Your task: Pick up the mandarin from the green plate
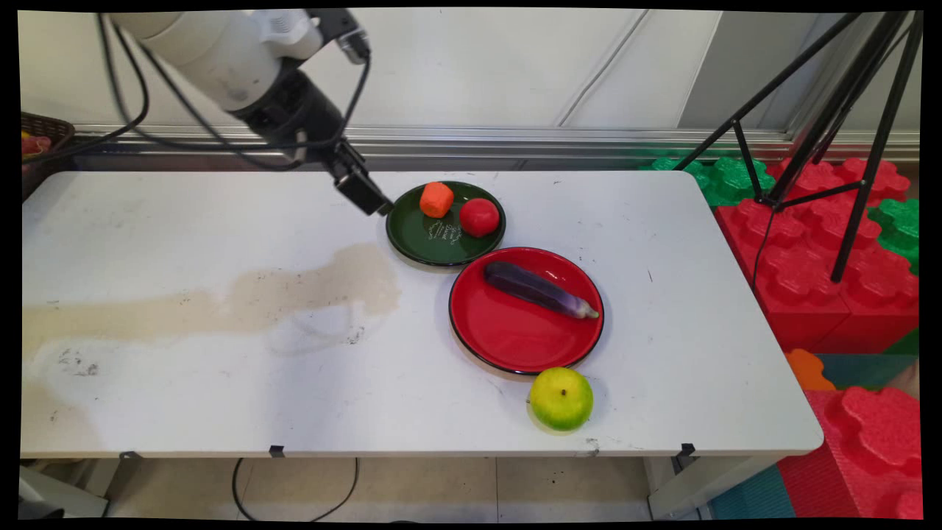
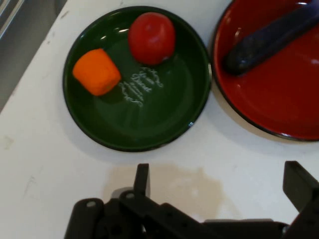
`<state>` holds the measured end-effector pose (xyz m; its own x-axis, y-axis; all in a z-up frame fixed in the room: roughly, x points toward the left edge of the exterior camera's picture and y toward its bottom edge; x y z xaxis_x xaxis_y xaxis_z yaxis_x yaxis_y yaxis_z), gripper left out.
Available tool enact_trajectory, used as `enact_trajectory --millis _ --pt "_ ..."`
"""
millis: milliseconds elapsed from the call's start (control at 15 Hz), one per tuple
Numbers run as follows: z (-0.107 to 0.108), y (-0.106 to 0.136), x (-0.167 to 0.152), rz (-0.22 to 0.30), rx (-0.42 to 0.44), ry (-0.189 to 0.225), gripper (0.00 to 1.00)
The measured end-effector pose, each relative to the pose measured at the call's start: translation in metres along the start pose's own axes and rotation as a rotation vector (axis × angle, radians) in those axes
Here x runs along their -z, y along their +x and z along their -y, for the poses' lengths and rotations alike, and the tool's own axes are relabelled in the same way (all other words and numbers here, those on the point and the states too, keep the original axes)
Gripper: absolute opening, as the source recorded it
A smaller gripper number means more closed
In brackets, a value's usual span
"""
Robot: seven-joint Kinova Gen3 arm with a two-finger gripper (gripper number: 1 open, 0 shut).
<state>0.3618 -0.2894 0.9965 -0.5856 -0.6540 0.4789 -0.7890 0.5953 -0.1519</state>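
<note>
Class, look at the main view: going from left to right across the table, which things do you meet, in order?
Gripper → orange piece → red tomato → purple eggplant → green apple. The green and red plates overlap these, so they are left out.

Bright, even overhead light fills both views. The glossy round red plate (image 1: 515, 338) and dark green plate (image 2: 164, 119) show small glare spots; soft shadows fall beneath the yellow-green apple (image 1: 561, 398).

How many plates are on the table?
2. The green plate sits farther back, near the gripper, with an orange piece and a tomato on it. The red plate, nearer, holds the eggplant.
</note>
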Motion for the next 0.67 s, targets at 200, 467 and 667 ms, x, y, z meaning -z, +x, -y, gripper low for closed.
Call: enact_trajectory --millis 200,467,667 --pt "0.005 0.023 -0.014 0.024 0.042 0.036 1.0" --pt "0.011 0.049 -0.039 0.054 0.087 0.071 1.0" --pt "0.017 0.064 -0.061 0.083 0.112 0.094 1.0"
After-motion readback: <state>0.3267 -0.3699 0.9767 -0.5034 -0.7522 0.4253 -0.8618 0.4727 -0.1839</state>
